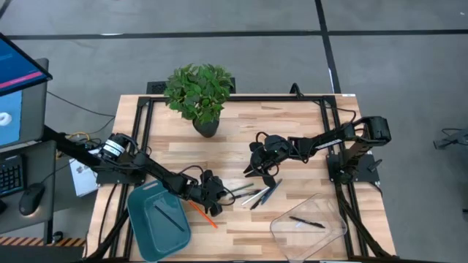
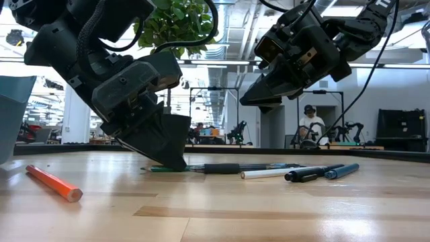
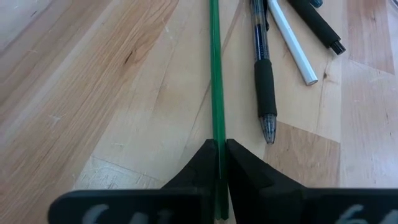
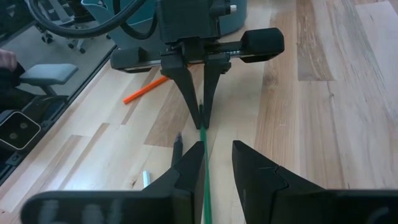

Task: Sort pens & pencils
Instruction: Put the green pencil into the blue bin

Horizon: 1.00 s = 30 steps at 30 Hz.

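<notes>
My left claw is clenched on a thin green pencil, its two dark fingers pressed together with the stick pinched between their tips. The tips sit right down at the counter, and the green pencil lies flat along the wood, running straight away from my grip.

Just beside it lies a black pen with a rubber sleeve, then a whitish one, then another dark one. They lie close together in a loose fan near the middle of the counter. From table height a blue pen shows at the far end of that cluster.

An orange pencil lies apart from them, beside the teal tray at the counter's front left. One dark stick rests inside that tray. A clear tray at the front right holds one black pen.

My right claw hangs above the cluster, fingers parted, holding nothing, with the green pencil running beneath the gap. A potted plant stands at the back of the counter.
</notes>
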Each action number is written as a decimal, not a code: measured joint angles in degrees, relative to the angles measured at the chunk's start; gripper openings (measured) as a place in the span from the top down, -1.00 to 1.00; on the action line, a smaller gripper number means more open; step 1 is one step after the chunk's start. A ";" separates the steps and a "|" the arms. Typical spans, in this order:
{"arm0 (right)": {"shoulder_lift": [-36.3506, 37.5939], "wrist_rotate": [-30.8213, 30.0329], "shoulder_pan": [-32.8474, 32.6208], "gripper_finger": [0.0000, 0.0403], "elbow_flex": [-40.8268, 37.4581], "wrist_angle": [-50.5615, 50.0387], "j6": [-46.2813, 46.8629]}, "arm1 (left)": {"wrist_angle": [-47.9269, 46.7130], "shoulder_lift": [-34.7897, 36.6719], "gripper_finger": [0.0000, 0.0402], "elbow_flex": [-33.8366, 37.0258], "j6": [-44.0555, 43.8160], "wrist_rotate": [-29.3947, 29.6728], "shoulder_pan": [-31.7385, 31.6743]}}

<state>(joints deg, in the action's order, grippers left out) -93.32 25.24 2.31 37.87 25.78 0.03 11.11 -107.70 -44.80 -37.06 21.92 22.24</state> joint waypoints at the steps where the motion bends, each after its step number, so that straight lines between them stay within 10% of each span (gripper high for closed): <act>1: 0.00 0.01 0.02 0.49 0.00 -0.01 0.00 | 0.00 0.00 0.95 0.00 -0.01 0.01 0.00; 17: 0.40 0.02 0.02 0.49 -0.02 0.66 -0.02 | -0.08 -0.17 0.95 -1.21 2.13 1.03 -0.02; 30: 14.48 0.19 1.71 0.49 -0.02 -6.22 -3.10 | -0.46 -0.28 0.95 -2.62 4.33 1.90 -0.09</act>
<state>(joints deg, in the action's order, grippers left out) -78.84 25.43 4.02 37.85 19.56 -3.06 10.65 -107.98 -47.42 -32.73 23.83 22.15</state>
